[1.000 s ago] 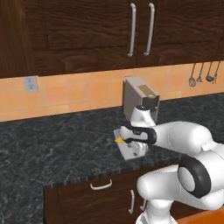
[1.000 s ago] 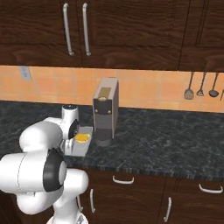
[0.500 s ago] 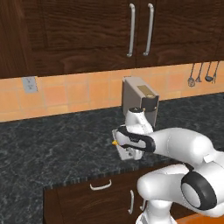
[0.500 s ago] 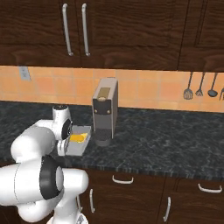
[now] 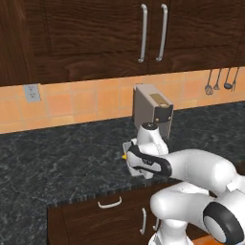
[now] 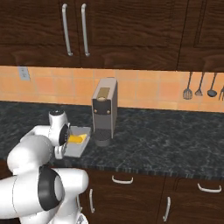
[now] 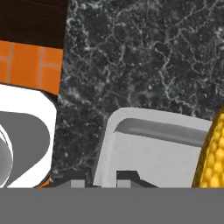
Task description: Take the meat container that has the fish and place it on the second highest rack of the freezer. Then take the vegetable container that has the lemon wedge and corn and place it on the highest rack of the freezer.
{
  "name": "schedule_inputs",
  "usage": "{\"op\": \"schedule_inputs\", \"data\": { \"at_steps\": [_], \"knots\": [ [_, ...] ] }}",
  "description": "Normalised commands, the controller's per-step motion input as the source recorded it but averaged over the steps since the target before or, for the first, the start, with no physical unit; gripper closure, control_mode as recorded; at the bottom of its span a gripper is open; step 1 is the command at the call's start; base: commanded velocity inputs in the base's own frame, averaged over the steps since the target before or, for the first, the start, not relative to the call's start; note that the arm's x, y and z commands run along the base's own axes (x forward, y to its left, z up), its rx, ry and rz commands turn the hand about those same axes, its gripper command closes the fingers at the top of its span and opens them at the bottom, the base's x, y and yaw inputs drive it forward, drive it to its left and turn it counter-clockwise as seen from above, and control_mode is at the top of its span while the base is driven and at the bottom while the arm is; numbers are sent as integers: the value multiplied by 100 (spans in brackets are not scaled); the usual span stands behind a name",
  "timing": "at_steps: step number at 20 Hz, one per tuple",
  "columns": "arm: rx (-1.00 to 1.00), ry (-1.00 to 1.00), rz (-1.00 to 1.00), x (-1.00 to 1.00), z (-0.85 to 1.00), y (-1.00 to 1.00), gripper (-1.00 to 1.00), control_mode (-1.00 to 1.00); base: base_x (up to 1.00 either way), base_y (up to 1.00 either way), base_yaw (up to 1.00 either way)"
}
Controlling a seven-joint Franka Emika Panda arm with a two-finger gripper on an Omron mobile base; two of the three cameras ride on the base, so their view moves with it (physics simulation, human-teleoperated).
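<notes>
Gripper (image 7: pixel 99 178): you see it clamped on the rim of the grey tray (image 7: pixel 148 153).
Corn (image 7: pixel 213 157): lies in that tray, just right of your fingertips.

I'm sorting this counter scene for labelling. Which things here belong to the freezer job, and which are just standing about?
Belongs to the job:
- grey container
- corn in it
- gripper, shut on the container's rim

Just about:
- coffee machine
- hanging utensils
- wall outlet
- upper cabinets

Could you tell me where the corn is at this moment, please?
The corn lies in a grey tray on the dark counter, just left of the coffee machine in the right base view, beside the robot's hand.
</notes>
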Motion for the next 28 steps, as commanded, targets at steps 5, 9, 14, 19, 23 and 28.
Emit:
{"op": "schedule_inputs", "data": {
  "at_steps": [5,9,14,19,23,28],
  "knots": [
    [0,-25,0,-44,-14,0,100,-100,0,0,0],
    [0,-46,0,-76,19,-1,100,-100,0,0,0],
    [-1,-30,0,-68,84,-1,100,-100,0,0,0],
    [0,6,0,-67,100,-12,100,-100,0,0,0],
    [0,26,0,-94,100,-27,100,-100,0,0,0],
    [0,13,0,-98,45,-35,100,-100,0,0,0]
  ]
}}
